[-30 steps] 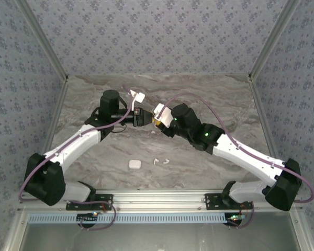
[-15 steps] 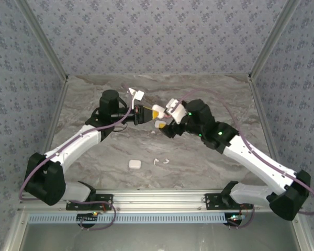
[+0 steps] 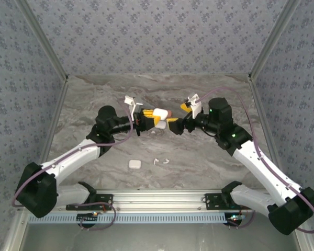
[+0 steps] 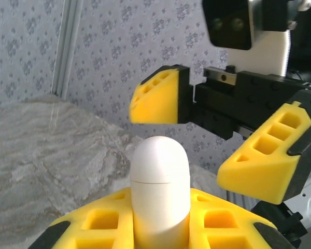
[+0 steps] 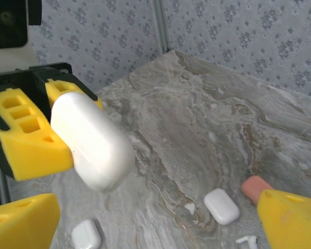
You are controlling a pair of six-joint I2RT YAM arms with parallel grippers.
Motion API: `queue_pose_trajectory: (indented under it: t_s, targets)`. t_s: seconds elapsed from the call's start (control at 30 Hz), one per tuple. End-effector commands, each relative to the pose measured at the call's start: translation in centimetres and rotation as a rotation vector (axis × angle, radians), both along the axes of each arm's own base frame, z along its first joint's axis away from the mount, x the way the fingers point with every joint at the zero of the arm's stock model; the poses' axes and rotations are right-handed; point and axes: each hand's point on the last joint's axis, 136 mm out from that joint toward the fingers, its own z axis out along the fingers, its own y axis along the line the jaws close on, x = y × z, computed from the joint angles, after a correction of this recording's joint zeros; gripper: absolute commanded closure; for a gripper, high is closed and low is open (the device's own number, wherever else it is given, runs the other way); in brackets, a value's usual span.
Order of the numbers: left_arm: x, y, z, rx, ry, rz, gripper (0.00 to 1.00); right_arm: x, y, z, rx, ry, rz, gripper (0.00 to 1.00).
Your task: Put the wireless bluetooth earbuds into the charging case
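Your left gripper (image 3: 156,117) is clamped shut on a white case (image 3: 159,112), which it holds up off the table (image 3: 209,157) near the middle of the workspace. From the left wrist camera you see that case (image 4: 159,192) standing upright between the yellow fingers (image 4: 101,220), its lid seam closed.

Your right gripper (image 3: 179,116) stands wide open with nothing in it, facing the left one. Its yellow pads (image 4: 158,98) sit just beyond the top of the held case, one on each side, not touching it. From the right wrist camera the held case (image 5: 88,148) hangs tilted between the left gripper's fingers.

The earbuds (image 3: 157,160) are not in any case. Two small white ones lie on the table toward the near edge, well apart from both grippers, just right of a loose white case (image 3: 135,163).

Below the grippers, the right wrist camera shows a flat white case (image 5: 221,206) lying on the marble with a pink case (image 5: 255,188) just beside it.
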Motion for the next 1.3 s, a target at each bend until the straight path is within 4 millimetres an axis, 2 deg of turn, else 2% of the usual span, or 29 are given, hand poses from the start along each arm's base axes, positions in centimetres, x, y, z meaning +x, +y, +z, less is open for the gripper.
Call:
queue_pose_trajectory:
  t_s: [0.0,0.73,1.1,1.27]
  targets:
    - [-0.9,0.1,2.3,-0.039,-0.137,-0.002,1.0,0.2,0.6,1.6,0.064,-0.001,0.023,0.0]
    - [-1.7,-0.4,1.6,-0.006,-0.173,-0.024,1.0,4.0,-0.2,2.3,0.077,0.027,-0.054,0.0]
    - [-1.4,-0.5,1.0,0.013,-0.163,-0.013,1.0,4.0,-0.9,2.5,0.089,0.046,-0.054,0.0]
    - [-0.6,-0.1,0.4,0.033,-0.154,0.045,1.0,3.6,-2.1,2.9,0.111,0.068,-0.075,0.0]
